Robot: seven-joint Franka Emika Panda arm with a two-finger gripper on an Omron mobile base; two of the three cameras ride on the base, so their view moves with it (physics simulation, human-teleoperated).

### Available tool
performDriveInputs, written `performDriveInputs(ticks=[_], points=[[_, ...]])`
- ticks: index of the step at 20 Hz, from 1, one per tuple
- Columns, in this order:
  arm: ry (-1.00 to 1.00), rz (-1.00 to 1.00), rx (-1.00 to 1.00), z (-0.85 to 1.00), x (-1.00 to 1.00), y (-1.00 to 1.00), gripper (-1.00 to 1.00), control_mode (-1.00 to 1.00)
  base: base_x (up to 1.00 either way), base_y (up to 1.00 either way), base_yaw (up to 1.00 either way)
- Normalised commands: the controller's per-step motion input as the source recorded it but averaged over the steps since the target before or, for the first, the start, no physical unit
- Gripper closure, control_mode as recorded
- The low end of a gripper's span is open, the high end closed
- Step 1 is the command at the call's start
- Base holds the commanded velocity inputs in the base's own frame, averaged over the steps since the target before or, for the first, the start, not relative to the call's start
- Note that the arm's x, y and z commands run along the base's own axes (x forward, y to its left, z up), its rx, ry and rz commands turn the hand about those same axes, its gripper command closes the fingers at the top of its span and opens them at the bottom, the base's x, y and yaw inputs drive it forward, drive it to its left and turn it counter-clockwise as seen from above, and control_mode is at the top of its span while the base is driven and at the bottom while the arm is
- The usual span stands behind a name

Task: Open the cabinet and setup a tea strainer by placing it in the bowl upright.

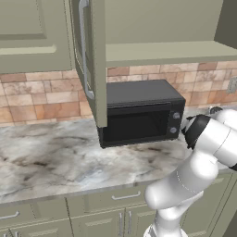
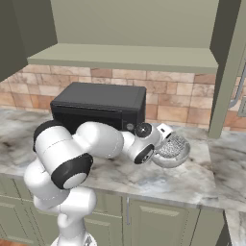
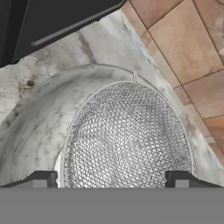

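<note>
**Strainer in the bowl**

Beside the microwave, we see our arm folded low, gripper spread wide (fingers apart, gripping nothing) over the tea strainer sitting inside the bowl. Beyond, the cabinet stands open.

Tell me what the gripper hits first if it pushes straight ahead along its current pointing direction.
Most likely the tea strainer: its mesh sits right ahead of the gripper, inside the bowl. Exact gap is unclear.

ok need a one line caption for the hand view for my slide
Tea strainer mesh sitting inside the speckled bowl, end effector fingertips spread at either side, microwave and brick backsplash behind.
</note>
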Motion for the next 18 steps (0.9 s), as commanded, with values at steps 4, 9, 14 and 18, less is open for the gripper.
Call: performDriveInputs(ticks=[4,9,14,18], points=[[0.03,-0.02,0.04,0.38,0.00,0.00,-1.00,-1.00,0.00,0.00,0.00],[0.03,-0.02,0.07,0.43,0.00,0.00,-1.00,-1.00,0.00,0.00,0.00],[0.04,-0.03,0.07,0.40,-0.07,0.00,-1.00,-1.00,0.00,0.00,0.00],[0.14,-0.14,0.04,0.48,-0.08,0.09,-1.00,-1.00,0.00,0.00,0.00]])
